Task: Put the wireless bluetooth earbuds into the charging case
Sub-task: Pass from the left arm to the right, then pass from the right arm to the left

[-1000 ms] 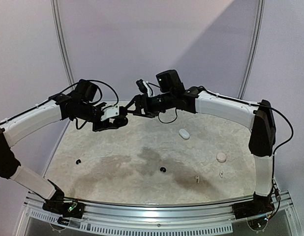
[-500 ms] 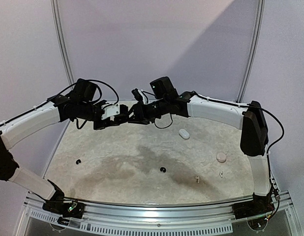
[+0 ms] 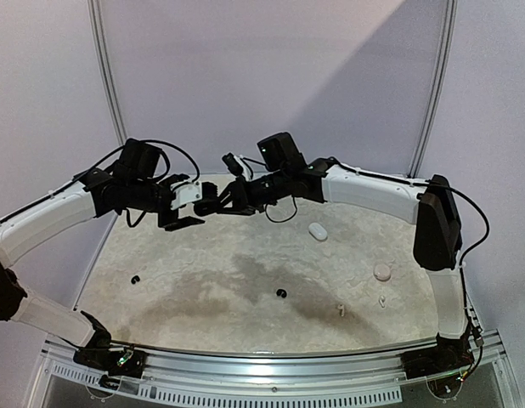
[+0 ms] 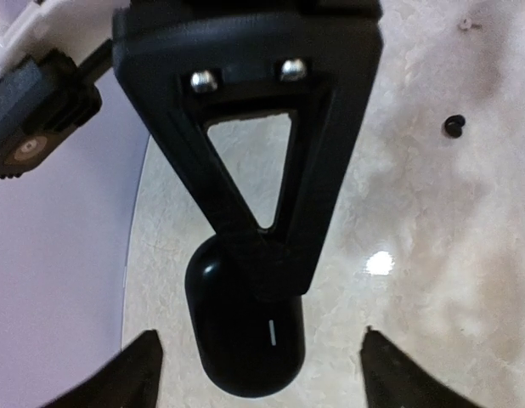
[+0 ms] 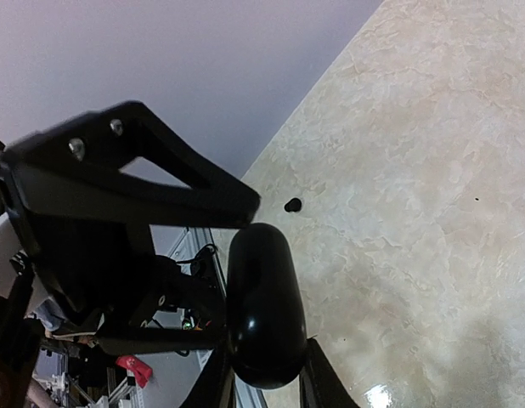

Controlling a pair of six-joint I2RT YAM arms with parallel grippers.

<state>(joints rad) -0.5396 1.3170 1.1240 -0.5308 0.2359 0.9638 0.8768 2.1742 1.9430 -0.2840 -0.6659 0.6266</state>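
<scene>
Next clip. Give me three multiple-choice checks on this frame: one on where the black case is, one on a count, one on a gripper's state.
1. Where is the black case?
A. Lying on the table
B. In the air, in the right gripper
C. Out of every view

2. How many black buds lie on the table?
A. None
B. Four
C. Two

3. How does the left gripper stand?
A. Open, fingertips clear of the case
B. Shut on the case
C. Shut on nothing

Key:
1 B: the right wrist view shows its fingers pinching the case above the table.
2 C: the top view shows one at the left and another near the middle.
3 A: the left wrist view shows a gap on each side of the case.
</scene>
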